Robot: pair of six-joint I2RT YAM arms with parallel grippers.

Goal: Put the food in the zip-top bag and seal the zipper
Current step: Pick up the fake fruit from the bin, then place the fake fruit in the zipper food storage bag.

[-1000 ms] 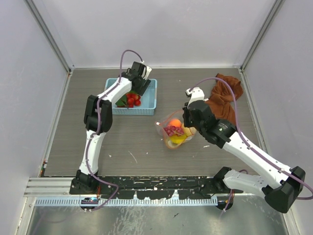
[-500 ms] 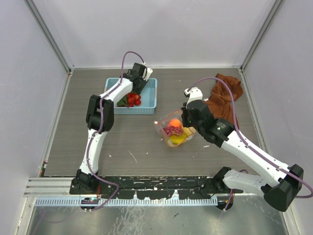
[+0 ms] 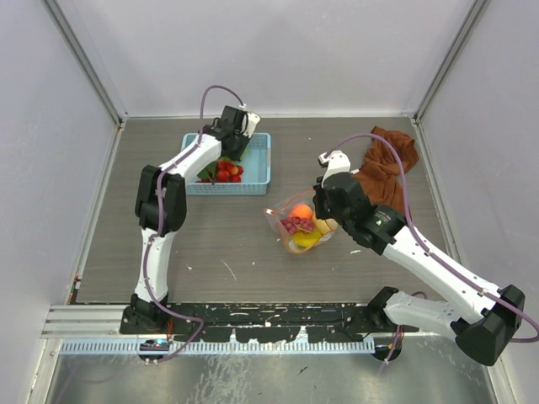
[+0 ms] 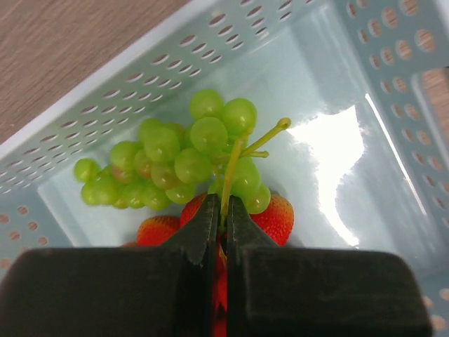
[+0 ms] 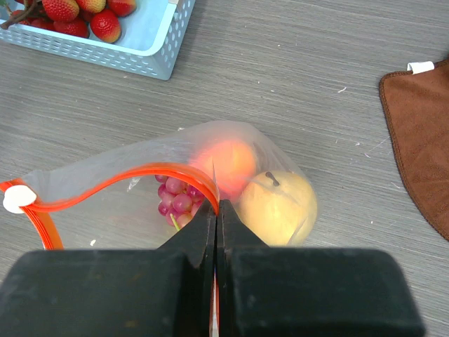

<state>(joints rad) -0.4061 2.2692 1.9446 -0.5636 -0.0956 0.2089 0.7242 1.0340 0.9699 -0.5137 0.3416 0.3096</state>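
Inside the light-blue basket (image 4: 365, 91) my left gripper (image 4: 225, 210) is shut on the yellow-green stem of the green grapes (image 4: 175, 161), which lie over red strawberries (image 4: 280, 217). At mid-table the clear zip-top bag (image 3: 296, 225) holds an orange-red peach (image 5: 224, 163), a yellow peach (image 5: 277, 203) and purple grapes (image 5: 175, 200). My right gripper (image 5: 216, 209) is shut on the red-orange zipper (image 5: 112, 179) at the bag's mouth and holds it open. From above, the left gripper (image 3: 221, 156) is down in the basket (image 3: 259, 172) and the right gripper (image 3: 318, 215) stands at the bag's right side.
A rust-brown cloth (image 3: 389, 167) lies crumpled at the back right, beside the right arm. The basket sits at the back left, with strawberries (image 3: 226, 172) and green leaves in it. Grey walls close in the table on three sides.
The left gripper has closed from open onto the green grapes' stem inside the basket, and its arm has shifted slightly. The right gripper and the bag have stayed in place.
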